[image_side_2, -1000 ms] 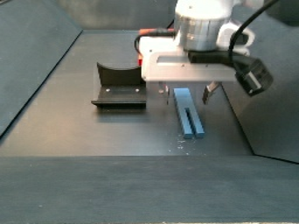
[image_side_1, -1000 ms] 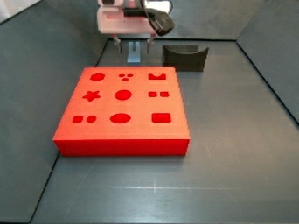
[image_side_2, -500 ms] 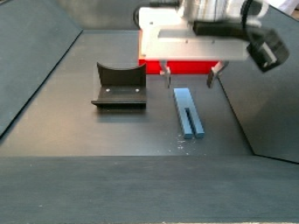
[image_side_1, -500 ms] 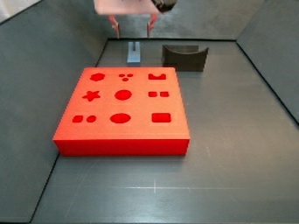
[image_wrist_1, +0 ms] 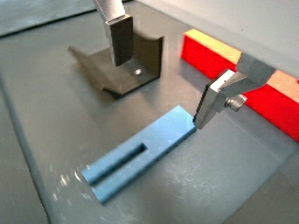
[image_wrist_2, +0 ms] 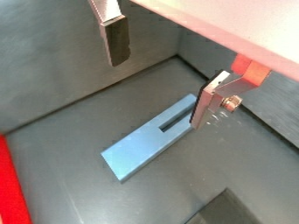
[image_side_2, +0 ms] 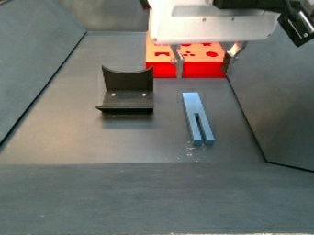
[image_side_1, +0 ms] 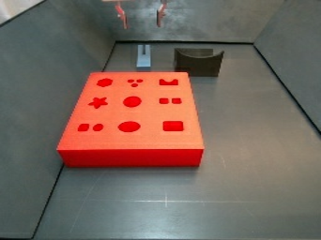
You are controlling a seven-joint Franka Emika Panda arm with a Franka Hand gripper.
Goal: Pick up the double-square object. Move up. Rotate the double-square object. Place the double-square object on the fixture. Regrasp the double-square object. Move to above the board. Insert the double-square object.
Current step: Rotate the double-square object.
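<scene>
- The board point(image_side_1: 131, 117) is sitting untouched on the floor, the fixture point(image_side_2: 124, 91) waiting beside it.
- The gripper point(image_side_2: 205, 61) is hovering high, fingers point(image_wrist_1: 216, 98) spread wide, gripping nothing.
- The double-square object point(image_side_2: 197, 117) is lying flat on the floor below the fingers, so pick-up looks pending: descending comes next.

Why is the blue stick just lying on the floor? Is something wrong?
Nothing looks broken. The double-square object lies flat on the floor beside the fixture, untouched. The gripper hangs open above it, holding nothing. The board looks tidy.
</scene>
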